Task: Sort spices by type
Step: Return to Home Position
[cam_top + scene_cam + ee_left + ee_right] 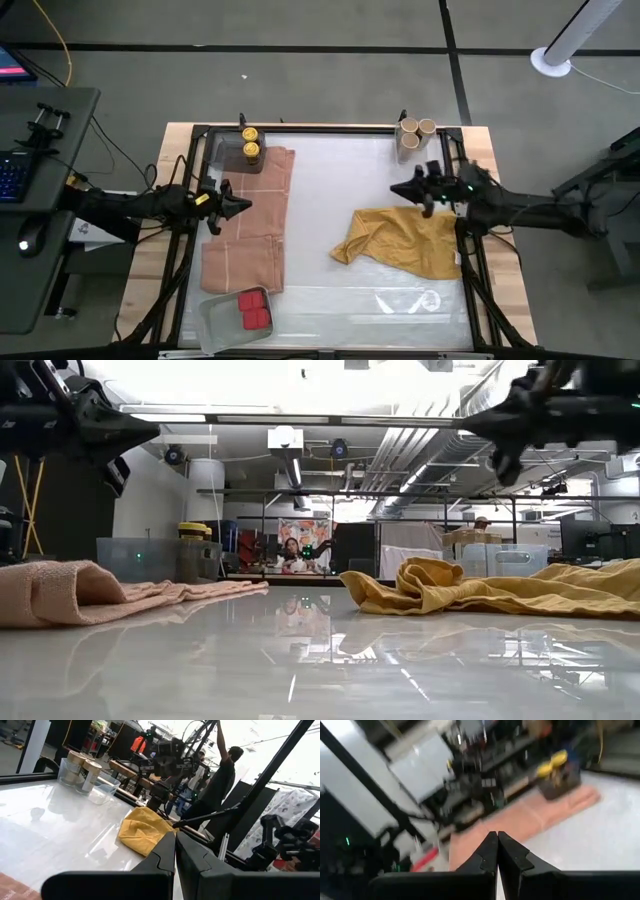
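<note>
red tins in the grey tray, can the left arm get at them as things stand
Probably yes. The red tins lie uncovered in the grey tray; the left end effector hovers shut over the pink cloth on that same side, nothing between.

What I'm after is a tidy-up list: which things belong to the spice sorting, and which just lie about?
Job: yellow-capped jars; tan-topped jars; red tins in the grey tray.
Lying about: mustard-yellow cloth; peach cloth.
</note>
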Action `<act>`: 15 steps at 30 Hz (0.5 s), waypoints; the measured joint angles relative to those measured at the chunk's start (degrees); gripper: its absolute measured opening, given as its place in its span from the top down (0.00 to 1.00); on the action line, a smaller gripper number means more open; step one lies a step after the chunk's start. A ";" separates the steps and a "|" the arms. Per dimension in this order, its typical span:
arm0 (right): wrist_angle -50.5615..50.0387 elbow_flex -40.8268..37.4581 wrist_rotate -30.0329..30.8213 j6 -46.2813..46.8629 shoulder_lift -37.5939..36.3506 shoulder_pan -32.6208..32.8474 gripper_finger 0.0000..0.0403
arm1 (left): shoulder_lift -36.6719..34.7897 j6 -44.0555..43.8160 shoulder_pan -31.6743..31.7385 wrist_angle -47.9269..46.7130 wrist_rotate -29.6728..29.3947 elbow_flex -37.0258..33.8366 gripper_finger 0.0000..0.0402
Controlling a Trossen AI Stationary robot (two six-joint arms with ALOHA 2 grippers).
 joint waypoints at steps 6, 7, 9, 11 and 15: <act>1.21 -6.06 11.18 -2.12 -7.53 5.51 1.00 | 0.00 -0.02 0.00 -0.06 0.00 0.01 1.00; 1.08 -6.75 12.21 -2.97 -7.67 5.98 1.00 | 0.00 -0.02 0.00 -0.06 0.00 0.01 1.00; 2.69 -8.18 14.06 -3.36 -7.78 6.53 1.00 | 0.00 -0.02 0.00 -0.07 0.00 0.01 1.00; 5.30 -9.83 14.45 -3.41 -7.80 6.64 1.00 | 0.00 -0.02 0.00 -0.06 0.00 0.02 1.00; 8.39 -11.82 13.40 -3.45 -7.78 6.64 1.00 | 0.00 -0.03 0.00 -0.06 0.00 0.02 1.00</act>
